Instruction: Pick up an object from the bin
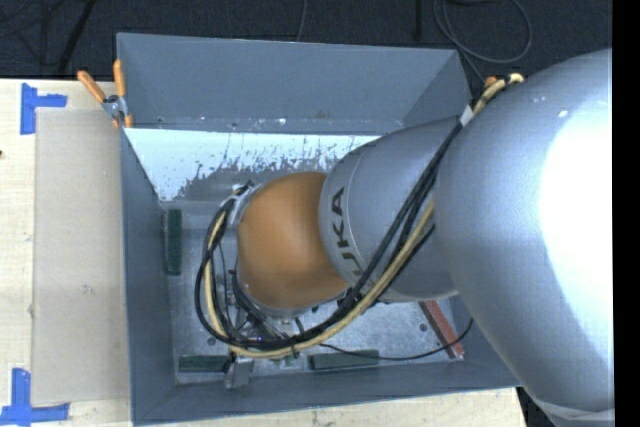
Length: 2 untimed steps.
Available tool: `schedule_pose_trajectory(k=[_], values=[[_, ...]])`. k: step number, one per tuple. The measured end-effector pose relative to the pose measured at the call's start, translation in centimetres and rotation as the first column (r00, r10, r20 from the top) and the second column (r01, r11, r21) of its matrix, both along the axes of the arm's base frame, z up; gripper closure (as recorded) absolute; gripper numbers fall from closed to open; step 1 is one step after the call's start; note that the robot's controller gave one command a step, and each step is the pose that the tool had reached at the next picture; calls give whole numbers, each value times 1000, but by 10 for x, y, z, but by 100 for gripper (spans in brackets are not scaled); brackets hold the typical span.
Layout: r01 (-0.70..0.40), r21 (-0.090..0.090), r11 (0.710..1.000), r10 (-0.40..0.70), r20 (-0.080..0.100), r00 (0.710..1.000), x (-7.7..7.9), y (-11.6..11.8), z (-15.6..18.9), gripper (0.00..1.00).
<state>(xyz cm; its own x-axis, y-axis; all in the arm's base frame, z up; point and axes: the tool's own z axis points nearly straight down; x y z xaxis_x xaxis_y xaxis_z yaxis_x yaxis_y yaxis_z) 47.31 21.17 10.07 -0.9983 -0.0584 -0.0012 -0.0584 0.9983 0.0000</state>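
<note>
near wall of the bin (140,315): 2 dark green flat strips lie along it, left strip (203,365) and right strip (345,361). the gripper (243,363) sits low between them, at the left strip's right end. contact is unclear, and i cannot tell whether it is spread or clamped since the orange wrist cover (285,240) hides it. cables (210,285) loop round the cover. a red-brown stick (440,330) lies by the right wall, well apart. a 3rd green strip (173,240) lies along the left wall, further back.
</note>
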Motion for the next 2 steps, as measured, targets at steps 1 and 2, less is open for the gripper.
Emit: schedule_pose_trajectory(k=[1,2], values=[[103,0,995,-103,-2,995,-1,15,-1,0],[-15,2,1000,15,6,1000,2,17,-29,0]])
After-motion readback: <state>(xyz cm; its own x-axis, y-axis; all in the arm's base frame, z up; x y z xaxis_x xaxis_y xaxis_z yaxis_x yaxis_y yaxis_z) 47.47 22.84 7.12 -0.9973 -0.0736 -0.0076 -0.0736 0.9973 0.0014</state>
